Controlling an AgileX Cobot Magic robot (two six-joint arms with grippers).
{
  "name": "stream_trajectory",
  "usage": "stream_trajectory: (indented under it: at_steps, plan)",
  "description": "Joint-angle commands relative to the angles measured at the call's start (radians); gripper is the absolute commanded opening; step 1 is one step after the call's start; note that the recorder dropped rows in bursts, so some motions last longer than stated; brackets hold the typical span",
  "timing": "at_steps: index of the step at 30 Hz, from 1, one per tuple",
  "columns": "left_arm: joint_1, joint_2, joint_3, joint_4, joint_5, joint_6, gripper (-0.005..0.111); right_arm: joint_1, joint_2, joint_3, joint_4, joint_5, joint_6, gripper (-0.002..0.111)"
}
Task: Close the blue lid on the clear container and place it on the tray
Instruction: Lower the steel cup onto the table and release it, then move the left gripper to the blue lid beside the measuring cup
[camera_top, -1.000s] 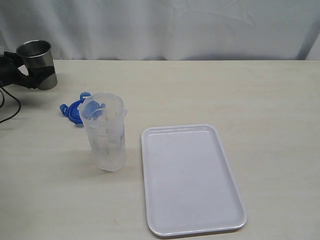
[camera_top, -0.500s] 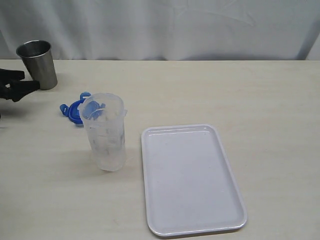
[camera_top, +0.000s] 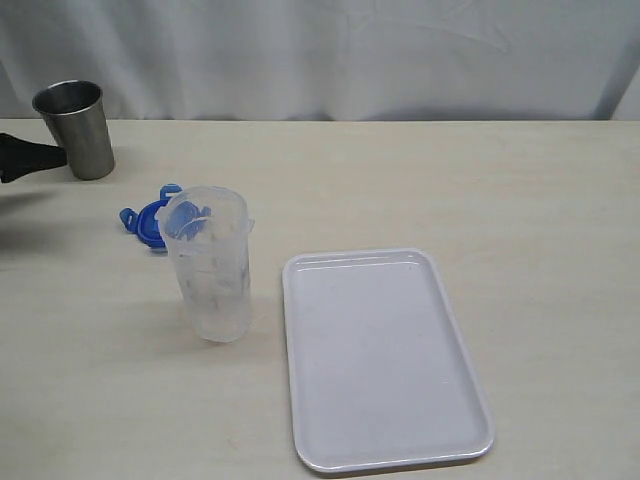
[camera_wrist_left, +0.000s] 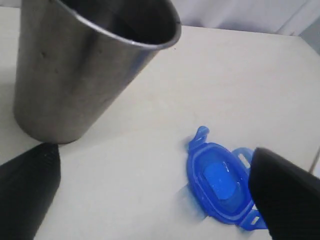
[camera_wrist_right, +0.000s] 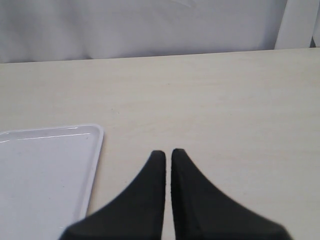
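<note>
The clear container (camera_top: 210, 270) stands upright and uncovered on the table, left of the white tray (camera_top: 380, 360). The blue lid (camera_top: 148, 220) lies flat on the table just behind it, partly hidden by the container's rim. My left gripper (camera_top: 35, 157) hovers at the far left edge, beside the steel cup and apart from the lid. In the left wrist view it is open (camera_wrist_left: 154, 150) with nothing between its fingers, and the lid (camera_wrist_left: 217, 182) lies near one finger. My right gripper (camera_wrist_right: 168, 152) is shut on nothing, over bare table beside the tray's rim (camera_wrist_right: 95, 150).
A grey steel cup (camera_top: 75, 128) stands upright at the back left, close to my left gripper; it fills much of the left wrist view (camera_wrist_left: 85, 65). A white curtain backs the table.
My left gripper has drawn back to the left from beside the steel cup. The cup still stands upright. Nothing else moved.
</note>
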Motion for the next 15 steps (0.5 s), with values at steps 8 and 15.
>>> stream_trajectory:
  at_steps: [8, 15]
  plan:
    - [-0.009, -0.462, 0.379, 0.002, 0.491, -0.116, 0.105, 0.000, -0.005, 0.003, 0.002, -0.004, 0.002, 0.004]
    - [-0.028, -0.581, 0.381, 0.002, 0.282, -0.275, 0.105, 0.000, -0.005, 0.003, 0.002, -0.004, 0.002, 0.004]
